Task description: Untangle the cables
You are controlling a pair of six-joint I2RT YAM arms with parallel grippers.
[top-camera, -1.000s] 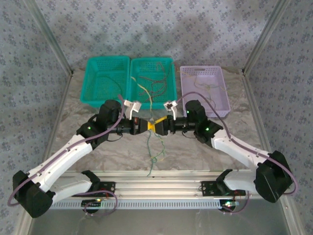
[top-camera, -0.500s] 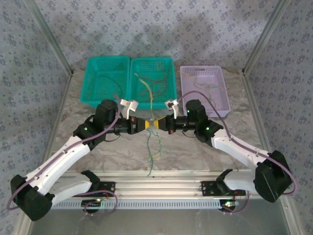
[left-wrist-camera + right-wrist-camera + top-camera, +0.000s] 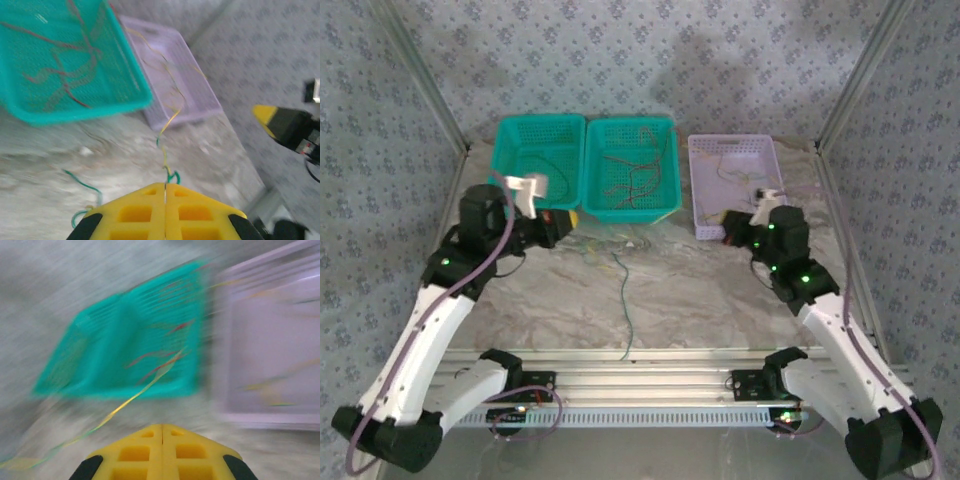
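Arms splayed; left end effector (image 3: 165, 186) apparently pinches cables (image 3: 625, 300), right end effector (image 3: 161, 427) clenched.

This looks like a robot test lab. A white left arm (image 3: 428, 320) and a white right arm (image 3: 837, 335) are bolted to a metal rail (image 3: 640, 385) at the edge of a table (image 3: 720, 300). Metal posts (image 3: 420, 75) and walls (image 3: 660, 60) with a small flower pattern box it in.

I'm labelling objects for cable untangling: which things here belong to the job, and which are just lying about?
Job: green cable, yellow cable, red cables, left tool, right tool.
Lying about: left basket, middle basket, purple basket.
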